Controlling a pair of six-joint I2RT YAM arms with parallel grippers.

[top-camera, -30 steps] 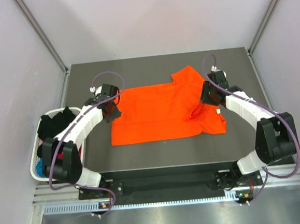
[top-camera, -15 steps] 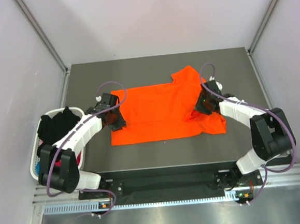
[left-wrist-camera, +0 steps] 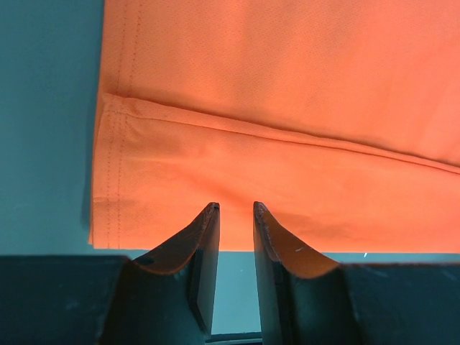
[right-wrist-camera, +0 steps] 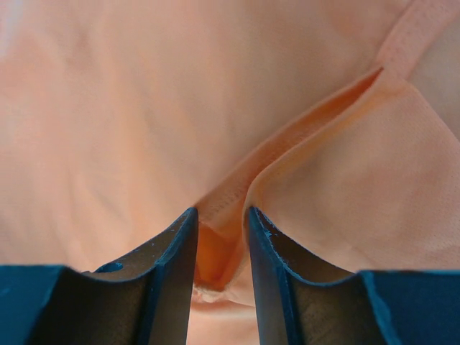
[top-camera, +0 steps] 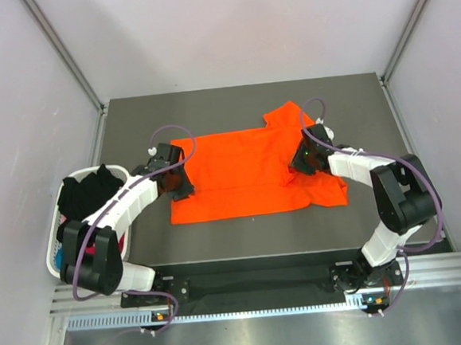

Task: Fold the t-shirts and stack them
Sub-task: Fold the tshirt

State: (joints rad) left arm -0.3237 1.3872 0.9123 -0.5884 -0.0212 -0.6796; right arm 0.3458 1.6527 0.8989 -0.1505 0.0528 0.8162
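Observation:
A bright orange t-shirt [top-camera: 242,171] lies spread on the dark table [top-camera: 233,108], its near half folded over and a sleeve bunched at the right. My left gripper [top-camera: 185,189] sits low at the shirt's left hem. In the left wrist view its jaws [left-wrist-camera: 236,207] stand narrowly open, bare table between them and the orange cloth [left-wrist-camera: 287,86] just past the tips. My right gripper [top-camera: 298,167] presses onto the shirt by the right sleeve. There its jaws [right-wrist-camera: 221,212] are narrowly open astride a raised ridge of the orange cloth [right-wrist-camera: 144,108]. Other t-shirts, black ones on top [top-camera: 88,190], fill a basket.
The white laundry basket [top-camera: 51,244] stands off the table's left edge, beside the left arm. Grey enclosure walls and metal posts [top-camera: 65,53] border the table. Bare tabletop shows behind the shirt and along the near edge [top-camera: 243,235].
Both grippers came lower over the shirt: the left moved toward its left hem, the right moved left onto the sleeve fold. The right jaws narrowed a little.

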